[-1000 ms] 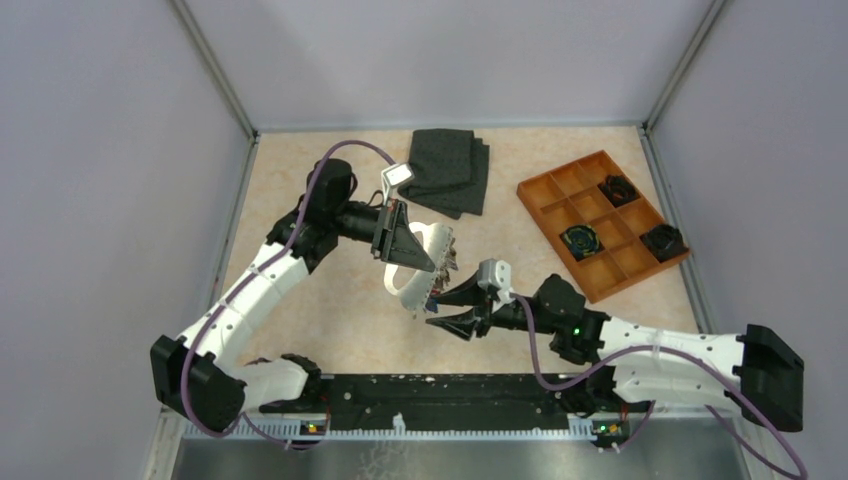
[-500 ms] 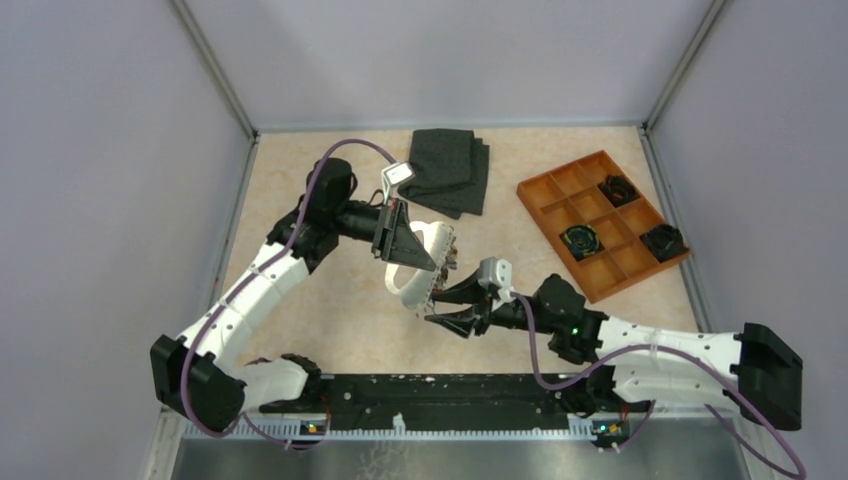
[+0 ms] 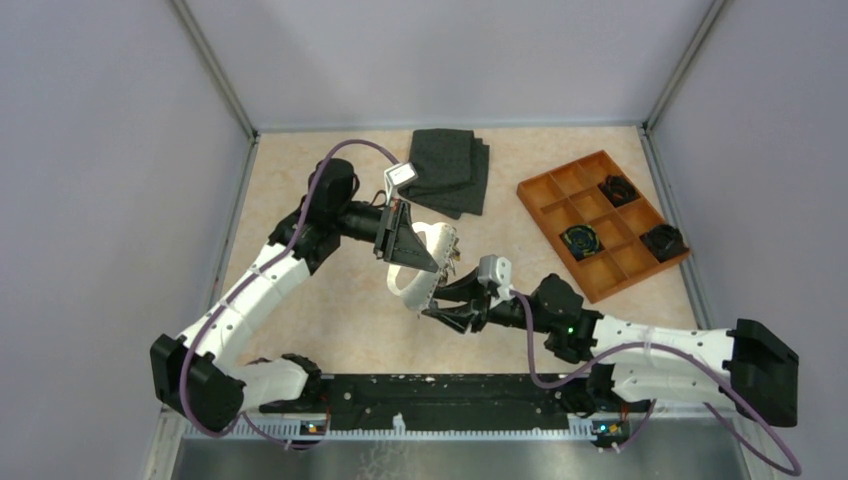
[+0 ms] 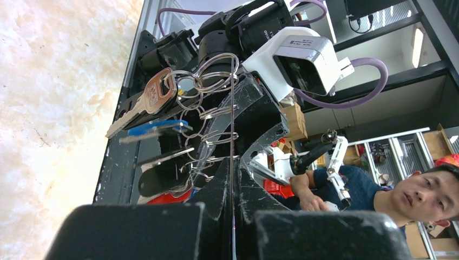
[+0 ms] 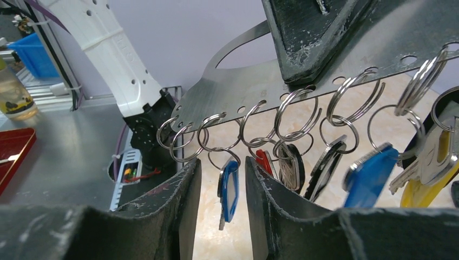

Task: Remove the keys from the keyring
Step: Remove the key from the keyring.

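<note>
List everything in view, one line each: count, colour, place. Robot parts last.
keyring: one, pale grey metal, held above the table by the left tool
rings: many, silver, hanging from holes along the keyring's edge
keys: several, with blue, red, black and yellow heads, hanging from the rings
cloth: one, dark grey, folded, far middle of the table
tray: one, orange, divided into compartments, far right of the table
clumps: three, black, each in its own tray compartment
table: one, beige
arms: two, white and black, based at the near edge
left tool: one, black, shut on the keyring
right tool: one, black, open around a blue key
</note>
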### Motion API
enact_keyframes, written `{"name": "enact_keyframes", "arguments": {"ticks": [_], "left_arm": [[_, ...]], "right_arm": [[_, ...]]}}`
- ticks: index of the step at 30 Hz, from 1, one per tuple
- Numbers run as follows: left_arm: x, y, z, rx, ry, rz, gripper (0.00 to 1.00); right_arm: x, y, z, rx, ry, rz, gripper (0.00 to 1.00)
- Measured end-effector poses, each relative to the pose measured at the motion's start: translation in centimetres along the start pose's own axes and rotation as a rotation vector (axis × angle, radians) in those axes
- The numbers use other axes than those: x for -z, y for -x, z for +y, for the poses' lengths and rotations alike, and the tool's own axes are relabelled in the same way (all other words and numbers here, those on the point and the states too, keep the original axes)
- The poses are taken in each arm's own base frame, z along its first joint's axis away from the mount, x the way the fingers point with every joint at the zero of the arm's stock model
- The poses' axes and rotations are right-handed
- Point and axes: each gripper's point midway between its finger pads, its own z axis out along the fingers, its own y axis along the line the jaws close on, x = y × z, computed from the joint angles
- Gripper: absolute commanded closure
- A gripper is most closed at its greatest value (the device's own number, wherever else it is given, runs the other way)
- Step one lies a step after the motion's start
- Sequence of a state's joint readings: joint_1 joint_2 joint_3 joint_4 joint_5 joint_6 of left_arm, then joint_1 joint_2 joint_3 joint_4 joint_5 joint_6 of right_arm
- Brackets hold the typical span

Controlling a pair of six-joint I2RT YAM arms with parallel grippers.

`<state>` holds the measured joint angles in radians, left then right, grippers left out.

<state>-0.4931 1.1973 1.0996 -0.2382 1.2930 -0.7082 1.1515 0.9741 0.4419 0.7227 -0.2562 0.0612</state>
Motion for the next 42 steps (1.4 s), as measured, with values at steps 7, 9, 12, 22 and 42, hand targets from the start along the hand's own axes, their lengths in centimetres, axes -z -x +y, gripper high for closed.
{"name": "enact_keyframes", "arguments": {"ticks": [7, 9, 12, 22, 42], "left_arm": [[-0.03, 0.01, -0.01, 0.0, 0.0, 0.0, 1.0], [-0.04, 0.05, 0.02, 0.0, 0.002, -0.002, 1.0], [-0.04, 0.08, 0.01, 0.0, 0.002, -0.003, 1.0], [-0.07, 0.36, -0.09, 0.001, 0.004, -0.012, 1.0], [-0.08, 0.8, -0.26, -0.015, 0.011, -0.025, 1.0]], "right_arm": [[-0.24, -0.15, -0.02, -0.009, 0.0, -0.003, 0.71], [-0.24, -0.15, -0.01, -0.012, 0.0, -0.003, 0.73], [-0.25, -0.08, 0.01, -0.017, 0.0, -0.006, 0.74], [-0.24, -0.03, 0.14, -0.044, 0.001, -0.01, 0.78], [-0.14, -0.32, -0.02, -0.048, -0.01, 0.002, 0.86]]}}
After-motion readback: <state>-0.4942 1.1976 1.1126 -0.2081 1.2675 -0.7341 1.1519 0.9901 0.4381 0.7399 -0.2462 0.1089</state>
